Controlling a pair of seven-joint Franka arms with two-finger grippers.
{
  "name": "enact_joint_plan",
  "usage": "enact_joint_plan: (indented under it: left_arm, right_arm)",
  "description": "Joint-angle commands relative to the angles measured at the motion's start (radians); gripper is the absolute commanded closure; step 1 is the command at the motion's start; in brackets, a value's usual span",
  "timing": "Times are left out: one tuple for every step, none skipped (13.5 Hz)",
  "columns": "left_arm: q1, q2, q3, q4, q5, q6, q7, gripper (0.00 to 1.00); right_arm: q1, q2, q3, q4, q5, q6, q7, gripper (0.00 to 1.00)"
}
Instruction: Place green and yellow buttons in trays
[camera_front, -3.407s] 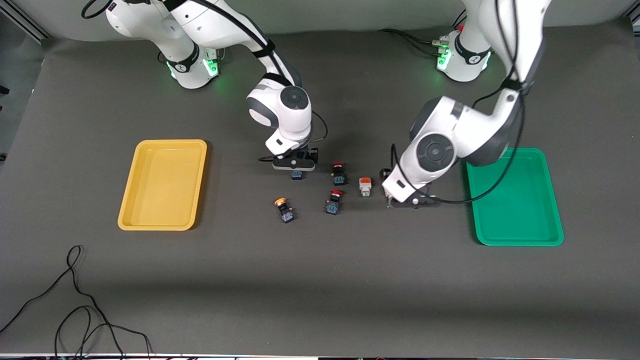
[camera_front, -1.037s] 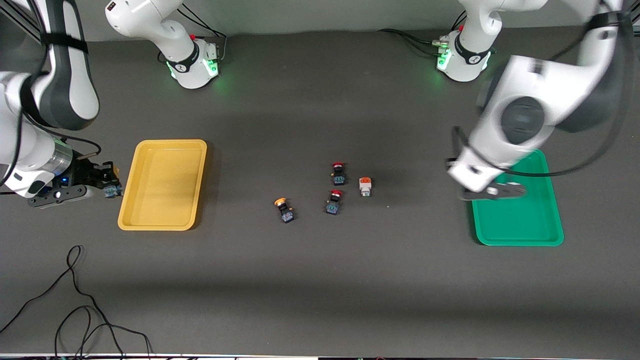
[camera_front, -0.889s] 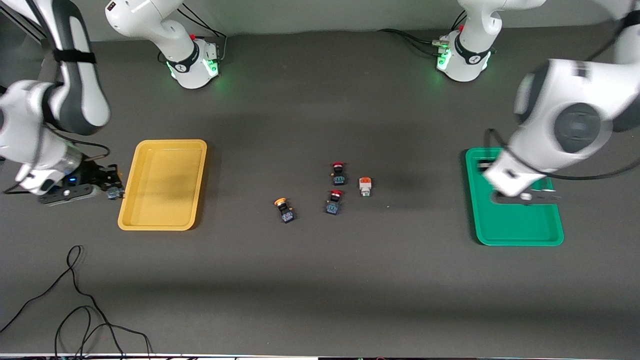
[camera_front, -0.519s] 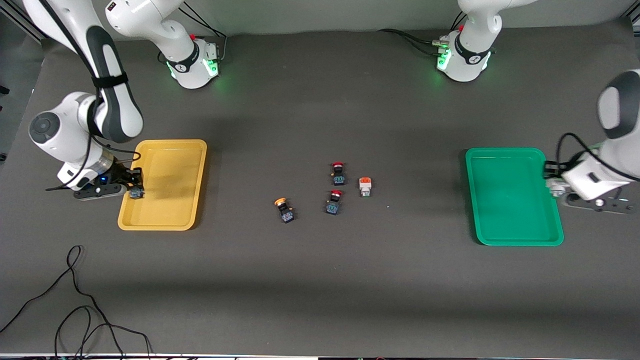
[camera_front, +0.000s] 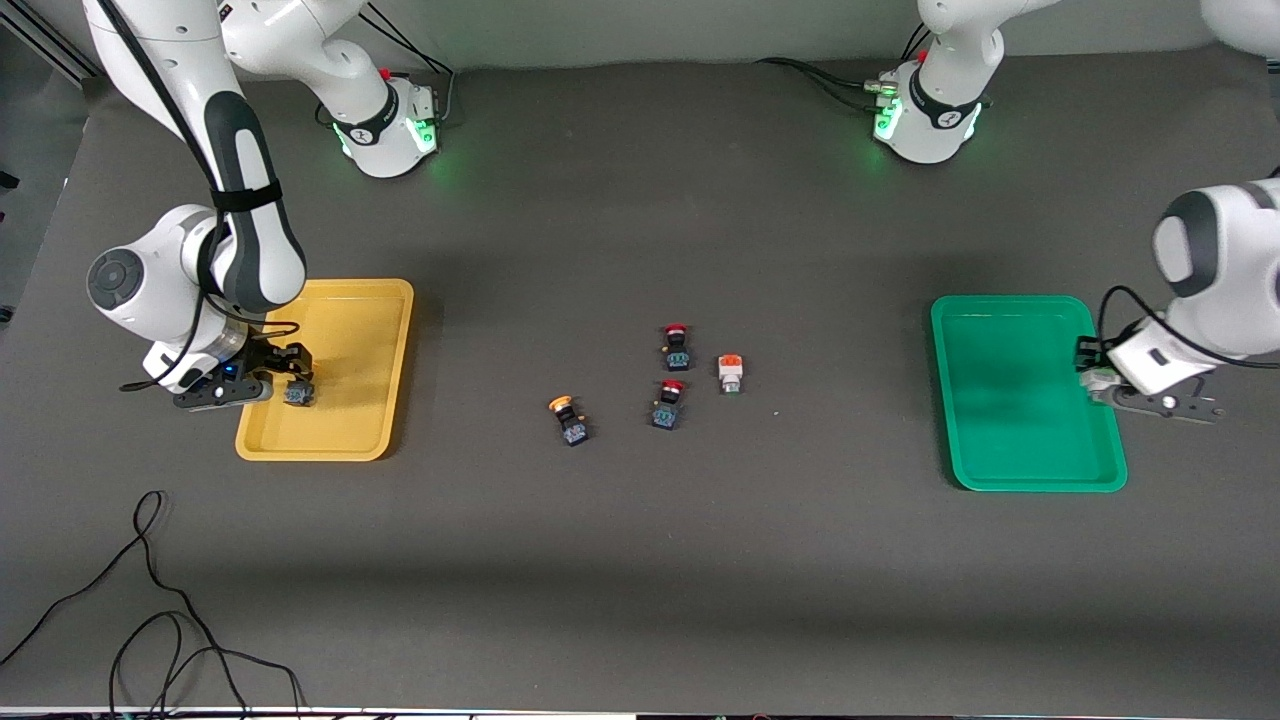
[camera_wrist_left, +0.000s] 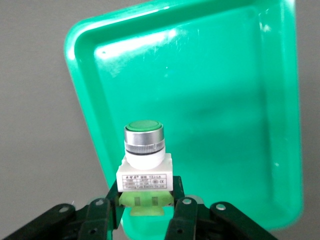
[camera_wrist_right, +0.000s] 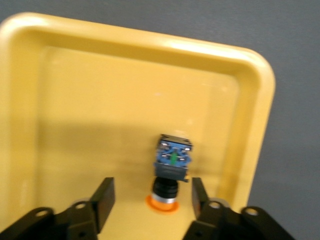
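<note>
While the right gripper (camera_wrist_right: 150, 197) hangs over the yellow tray (camera_front: 345, 300) with jaws spread, a yellow-capped button (camera_wrist_right: 171, 167) sits between its fingers, cap down. Left gripper (camera_wrist_left: 146, 212) pinches the green-capped button (camera_wrist_left: 144, 162) over the green tray (camera_front: 1000, 310), at the edge toward the left arm's end of the table.

We see one label: a white strip on the green button's (camera_wrist_left: 144, 150) white body, left wrist view, printed with small characters too tiny to read. No other text, brands or numbers legible.
</note>
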Motion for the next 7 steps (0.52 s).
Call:
enact_joint_plan:
  left_arm:
    - [0.043, 0.024, -0.01, -0.095, 0.02, 0.172, 0.01, 1.0]
    - [0.046, 0.052, -0.005, -0.112, 0.02, 0.23, 0.008, 1.0]
    - [0.055, 0.078, -0.001, -0.126, 0.02, 0.282, 0.008, 1.0]
    - [0.07, 0.097, -0.001, -0.128, 0.021, 0.307, 0.008, 1.0]
    - [0.077, 0.117, -0.002, -0.128, 0.02, 0.315, 0.002, 1.0]
    - [0.08, 0.135, -0.002, -0.126, 0.018, 0.326, -0.012, 1.0]
    - [0.083, 0.149, -0.001, -0.126, 0.012, 0.335, -0.029, 1.0]
  right_arm:
    - [0.012, -0.009, -0.014, 0.16, 0.001, -0.205, 0.057, 0.01]
    - [0.01, -0.004, -0.014, 0.242, -0.044, -0.297, 0.084, 0.0]
    - [0.012, -0.001, -0.011, 0.329, -0.104, -0.384, 0.153, 0.0]
    - [0.012, 0.0, -0.004, 0.409, -0.147, -0.461, 0.221, 0.0]
    - [0.013, 0.013, 0.024, 0.475, -0.157, -0.523, 0.271, 0.0]
    - [0.012, 0.022, 0.068, 0.523, -0.158, -0.545, 0.319, 0.0]
    - [0.012, 0.036, 0.105, 0.54, -0.158, -0.546, 0.353, 0.0]
